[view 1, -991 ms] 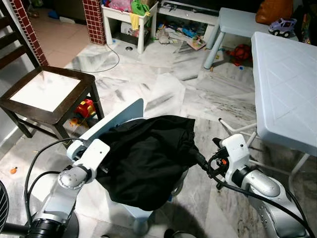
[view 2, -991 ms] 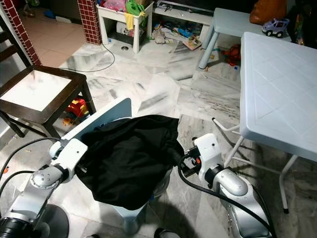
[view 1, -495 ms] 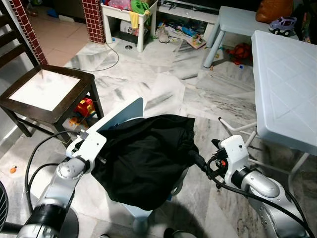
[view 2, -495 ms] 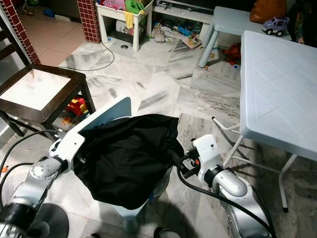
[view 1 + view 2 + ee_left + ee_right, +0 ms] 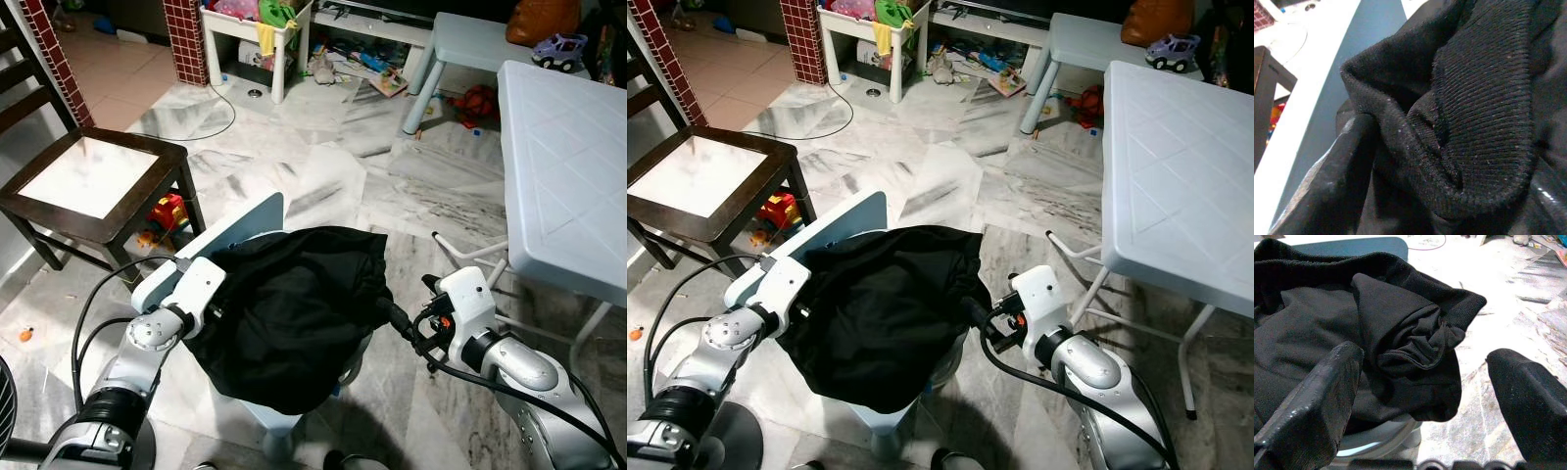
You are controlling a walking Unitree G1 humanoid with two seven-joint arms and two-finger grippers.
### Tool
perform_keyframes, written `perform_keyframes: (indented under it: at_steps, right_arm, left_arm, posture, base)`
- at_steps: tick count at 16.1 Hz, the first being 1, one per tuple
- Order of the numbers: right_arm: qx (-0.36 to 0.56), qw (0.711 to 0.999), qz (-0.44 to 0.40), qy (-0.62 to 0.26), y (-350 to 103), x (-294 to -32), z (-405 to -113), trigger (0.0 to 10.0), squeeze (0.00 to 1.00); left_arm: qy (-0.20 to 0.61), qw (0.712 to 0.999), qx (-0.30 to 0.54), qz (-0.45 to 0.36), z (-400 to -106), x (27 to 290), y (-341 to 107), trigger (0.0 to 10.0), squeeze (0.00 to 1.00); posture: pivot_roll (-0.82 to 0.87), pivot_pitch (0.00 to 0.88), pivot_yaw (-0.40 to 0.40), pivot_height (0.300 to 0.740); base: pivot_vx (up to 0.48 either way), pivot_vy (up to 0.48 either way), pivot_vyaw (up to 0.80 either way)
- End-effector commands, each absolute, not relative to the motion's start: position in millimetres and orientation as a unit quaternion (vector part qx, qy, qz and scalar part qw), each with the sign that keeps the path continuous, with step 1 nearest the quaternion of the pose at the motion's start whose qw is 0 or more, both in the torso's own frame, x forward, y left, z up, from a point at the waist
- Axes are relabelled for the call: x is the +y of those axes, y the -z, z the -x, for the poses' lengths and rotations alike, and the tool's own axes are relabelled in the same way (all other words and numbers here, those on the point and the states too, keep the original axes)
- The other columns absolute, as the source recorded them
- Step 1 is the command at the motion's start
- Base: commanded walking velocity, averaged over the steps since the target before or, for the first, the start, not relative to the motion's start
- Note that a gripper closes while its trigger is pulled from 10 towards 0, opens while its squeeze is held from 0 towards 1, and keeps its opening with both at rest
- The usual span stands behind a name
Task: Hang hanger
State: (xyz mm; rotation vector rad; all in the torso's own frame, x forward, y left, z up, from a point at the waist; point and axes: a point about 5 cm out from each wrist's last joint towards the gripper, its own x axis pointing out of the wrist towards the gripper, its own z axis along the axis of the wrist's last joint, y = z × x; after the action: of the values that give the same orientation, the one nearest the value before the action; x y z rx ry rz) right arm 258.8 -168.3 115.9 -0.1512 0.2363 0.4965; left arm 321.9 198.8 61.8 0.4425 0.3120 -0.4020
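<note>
A black garment (image 5: 294, 313) lies bunched over a small light blue chair (image 5: 235, 227) right before me. My left gripper (image 5: 1449, 161) is at the garment's left edge, its fingers (image 5: 1347, 161) closed on a ribbed hem of the cloth. In the left eye view that wrist (image 5: 196, 294) sits against the chair's back. My right gripper (image 5: 1425, 382) is at the garment's right edge with its fingers (image 5: 1317, 391) spread wide. A rolled fold of black cloth (image 5: 1410, 342) lies just ahead of them, between the two tips.
A dark wooden chair stands to the left with a red toy (image 5: 168, 213) under it. A white plastic table (image 5: 563, 166) stands close on the right, its legs (image 5: 470, 257) near my right arm. Toys and a pale stool (image 5: 470, 44) lie further off.
My left gripper swung out to the left, pulling the garment's left edge with it, then came back in toward the chair. The right arm has hardly moved.
</note>
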Motion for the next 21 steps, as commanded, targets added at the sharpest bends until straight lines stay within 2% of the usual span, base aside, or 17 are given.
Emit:
perform_keyframes:
  at_steps: [1,10,16,21]
  right_arm:
    - [0.114,0.96,0.077,-0.244,-118,-170,-257,10.0,0.0]
    - [0.112,0.96,0.078,-0.245,-118,-168,-261,10.0,0.0]
    - [0.107,0.961,0.073,-0.244,-116,-162,-265,10.0,0.0]
    - [0.102,0.961,0.07,-0.249,-114,-154,-274,10.0,0.0]
  left_arm:
    - [0.205,0.944,0.146,-0.212,-323,195,-63,0.0,0.0]
    - [0.209,0.948,0.124,-0.205,-327,187,-68,0.0,0.0]
    - [0.25,0.954,0.077,-0.145,-322,138,-76,0.0,0.0]
    - [0.286,0.941,0.079,-0.163,-318,108,-71,0.0,0.0]
  posture:
    - [-0.16,0.159,-0.11,0.74]
    - [-0.15,0.152,-0.111,0.74]
    - [-0.13,0.126,-0.109,0.74]
    - [-0.11,0.093,-0.1,0.74]
  base:
    - [0.0,0.0,0.0]
    - [0.0,0.0,0.0]
    - [0.0,0.0,0.0]
    - [0.0,0.0,0.0]
